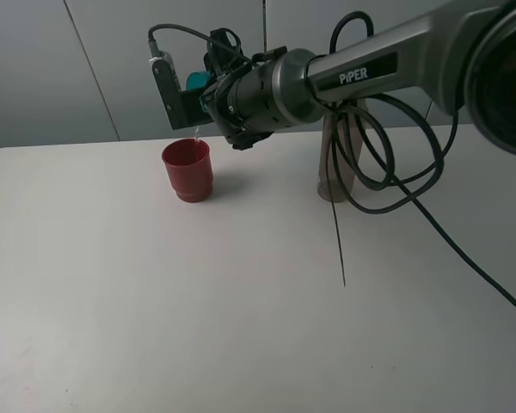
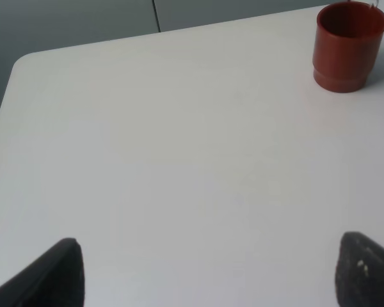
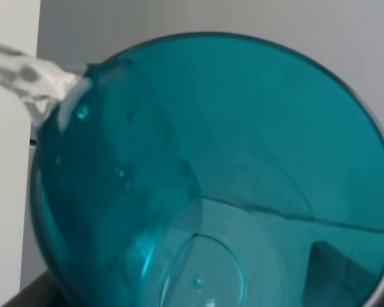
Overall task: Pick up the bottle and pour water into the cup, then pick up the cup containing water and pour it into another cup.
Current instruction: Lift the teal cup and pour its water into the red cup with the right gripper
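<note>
While tipped, the cup (image 1: 198, 80) sits in the right gripper (image 1: 208, 90) — above another cup (image 1: 187, 169).

Exterior high view: the teal cup (image 1: 195, 81) is largely concealed by the right gripper (image 1: 208, 96) and its wrist housing, leaving only a small teal patch visible. The bottle (image 1: 337, 163) stands behind the arm and looped cables; its neck and upper body are hidden.

Left wrist view: of the left gripper (image 2: 208, 272) only two dark fingertips (image 2: 59, 275) show, cut by the frame edge. The red cup (image 2: 349, 46) is clipped at its rim.

Right wrist view: the teal cup's base leaves the frame, and the gripper's fingers cannot be made out.
</note>
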`<state>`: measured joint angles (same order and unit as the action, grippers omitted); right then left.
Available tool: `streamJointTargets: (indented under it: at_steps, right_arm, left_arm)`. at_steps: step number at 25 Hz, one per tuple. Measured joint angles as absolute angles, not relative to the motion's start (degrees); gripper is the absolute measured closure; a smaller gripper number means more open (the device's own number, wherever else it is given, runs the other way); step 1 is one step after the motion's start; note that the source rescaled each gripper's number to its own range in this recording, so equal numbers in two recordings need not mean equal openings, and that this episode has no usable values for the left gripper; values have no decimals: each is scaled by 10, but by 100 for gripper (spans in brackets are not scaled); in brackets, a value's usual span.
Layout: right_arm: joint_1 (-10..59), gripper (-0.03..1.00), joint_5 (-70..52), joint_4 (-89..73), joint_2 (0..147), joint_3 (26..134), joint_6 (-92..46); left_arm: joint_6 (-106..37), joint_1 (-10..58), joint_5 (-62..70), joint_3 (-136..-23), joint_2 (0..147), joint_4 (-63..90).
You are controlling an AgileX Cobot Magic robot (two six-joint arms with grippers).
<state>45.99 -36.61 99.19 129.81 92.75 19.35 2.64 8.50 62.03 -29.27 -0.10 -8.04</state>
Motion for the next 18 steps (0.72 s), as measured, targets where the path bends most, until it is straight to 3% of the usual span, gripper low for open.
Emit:
streamJointTargets:
  at_steps: [18]
  right_arm:
    - [472, 86, -378, 992, 1311, 968, 183]
  left_arm:
    - [26, 85, 620, -293, -1, -80]
